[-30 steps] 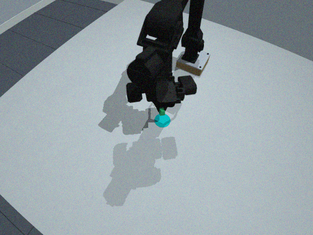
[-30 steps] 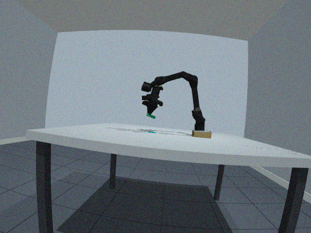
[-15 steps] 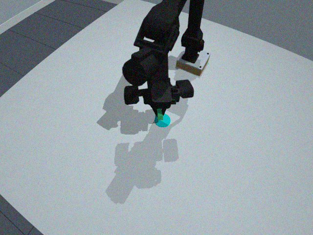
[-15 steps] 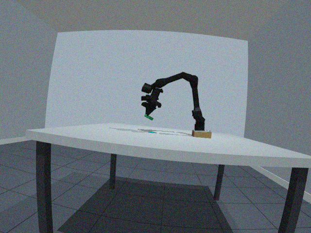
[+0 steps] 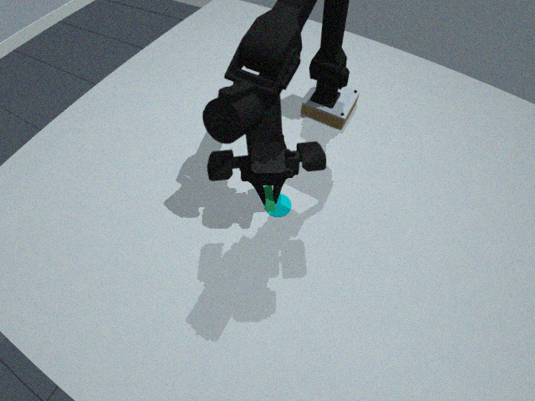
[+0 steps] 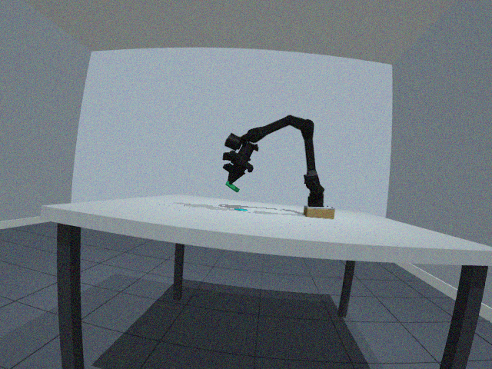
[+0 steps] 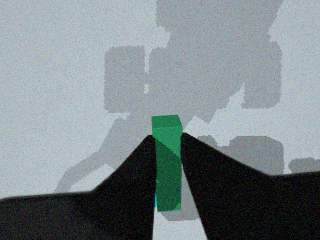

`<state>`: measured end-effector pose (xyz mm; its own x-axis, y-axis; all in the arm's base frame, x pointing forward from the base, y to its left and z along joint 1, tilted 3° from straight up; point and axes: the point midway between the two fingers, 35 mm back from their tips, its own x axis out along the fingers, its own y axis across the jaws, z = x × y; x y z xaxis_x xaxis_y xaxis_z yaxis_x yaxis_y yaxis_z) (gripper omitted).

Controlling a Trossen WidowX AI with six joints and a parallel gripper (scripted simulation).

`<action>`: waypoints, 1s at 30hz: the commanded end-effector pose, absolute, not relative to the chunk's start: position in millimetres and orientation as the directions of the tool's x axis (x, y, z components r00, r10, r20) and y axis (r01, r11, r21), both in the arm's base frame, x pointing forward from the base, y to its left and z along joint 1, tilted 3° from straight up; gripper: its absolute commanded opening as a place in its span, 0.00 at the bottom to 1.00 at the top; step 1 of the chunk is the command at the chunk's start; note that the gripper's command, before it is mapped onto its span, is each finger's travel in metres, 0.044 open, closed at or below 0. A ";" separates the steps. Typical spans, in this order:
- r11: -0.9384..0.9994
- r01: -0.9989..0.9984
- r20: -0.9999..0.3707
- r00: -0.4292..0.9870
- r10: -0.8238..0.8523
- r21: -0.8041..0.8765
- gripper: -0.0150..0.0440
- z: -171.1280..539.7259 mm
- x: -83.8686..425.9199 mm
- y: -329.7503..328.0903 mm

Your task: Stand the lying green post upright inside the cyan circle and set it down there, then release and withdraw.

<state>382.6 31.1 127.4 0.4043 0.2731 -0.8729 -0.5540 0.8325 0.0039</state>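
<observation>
The black two-finger gripper (image 7: 168, 142) is squeezed shut on the small green block-shaped post (image 7: 167, 150), holding it high in the air and slanted (not straight up yet), with the flat cyan circle (image 5: 282, 207) on the white table (image 6: 158, 226) below it.
</observation>
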 end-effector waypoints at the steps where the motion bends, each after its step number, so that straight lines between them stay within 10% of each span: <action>1: 0.840 -0.543 -0.858 0.424 0.291 0.017 0.29 125.5 383.6 29.9; 30: 0.853 -0.519 -0.738 0.554 0.385 0.056 0.29 121.3 396.1 23.6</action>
<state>396.8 24.8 122.3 0.5411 0.3736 -0.7534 -0.5244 0.8503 0.0450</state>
